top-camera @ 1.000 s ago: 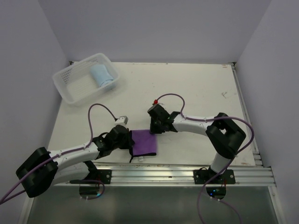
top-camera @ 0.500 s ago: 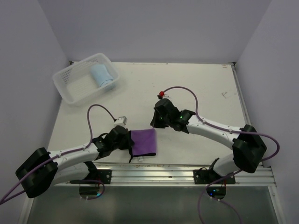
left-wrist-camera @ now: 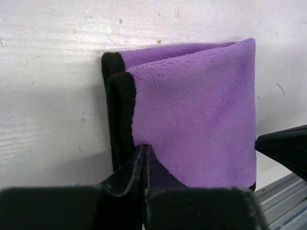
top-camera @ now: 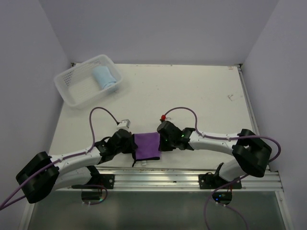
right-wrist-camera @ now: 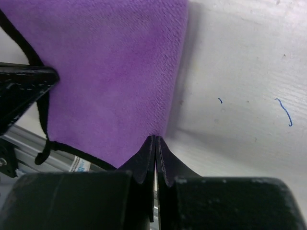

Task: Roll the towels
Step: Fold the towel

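Note:
The purple towel (top-camera: 147,144) lies folded near the table's front edge, its dark grey-black face showing as a border on the left (left-wrist-camera: 117,110). My left gripper (top-camera: 134,146) is shut, its tips resting on the towel's left edge (left-wrist-camera: 144,146); no cloth shows between them. My right gripper (top-camera: 161,141) is shut too, its tips touching the towel's right edge (right-wrist-camera: 156,137). The purple towel (right-wrist-camera: 110,72) fills the upper left of the right wrist view. The light blue towel (top-camera: 104,77) sits rolled in the white basket (top-camera: 67,76).
The basket stands at the far left corner of the table. An aluminium rail (top-camera: 182,178) runs along the front edge just below the towel. A small label and black loop (top-camera: 139,162) hang off the towel's front edge. Walls close in on three sides.
The right arm has swung from the middle of the table down and forward to the purple towel's right edge. The left arm and the towel have stayed put.

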Controlling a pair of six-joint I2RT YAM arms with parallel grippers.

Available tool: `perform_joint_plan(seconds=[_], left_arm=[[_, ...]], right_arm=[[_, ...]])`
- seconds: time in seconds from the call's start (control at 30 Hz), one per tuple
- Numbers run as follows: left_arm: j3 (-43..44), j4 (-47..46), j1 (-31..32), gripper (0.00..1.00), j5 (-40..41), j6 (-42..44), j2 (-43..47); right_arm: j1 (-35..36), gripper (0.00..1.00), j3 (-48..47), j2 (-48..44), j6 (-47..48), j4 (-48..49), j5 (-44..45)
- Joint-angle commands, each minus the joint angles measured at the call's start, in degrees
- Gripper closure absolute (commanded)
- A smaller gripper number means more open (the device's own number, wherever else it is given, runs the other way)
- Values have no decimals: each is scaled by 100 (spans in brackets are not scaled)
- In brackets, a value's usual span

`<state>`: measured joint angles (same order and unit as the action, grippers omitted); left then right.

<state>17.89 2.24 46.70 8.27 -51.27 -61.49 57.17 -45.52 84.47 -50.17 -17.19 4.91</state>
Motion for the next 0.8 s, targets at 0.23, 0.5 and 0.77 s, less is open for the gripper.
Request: perform_joint_plan(seconds=[0.23, 0.5, 0.77], left_arm=[[65, -127, 33, 100, 192, 152, -29], [109, -110, 32, 100, 166, 187, -20], [101, -127, 32, 100, 175, 187, -64]], right_arm=[[23, 100, -88, -132, 16, -117, 309], [40, 100, -388, -396, 69, -224, 274], [233, 100, -230, -177, -71, -13, 124]])
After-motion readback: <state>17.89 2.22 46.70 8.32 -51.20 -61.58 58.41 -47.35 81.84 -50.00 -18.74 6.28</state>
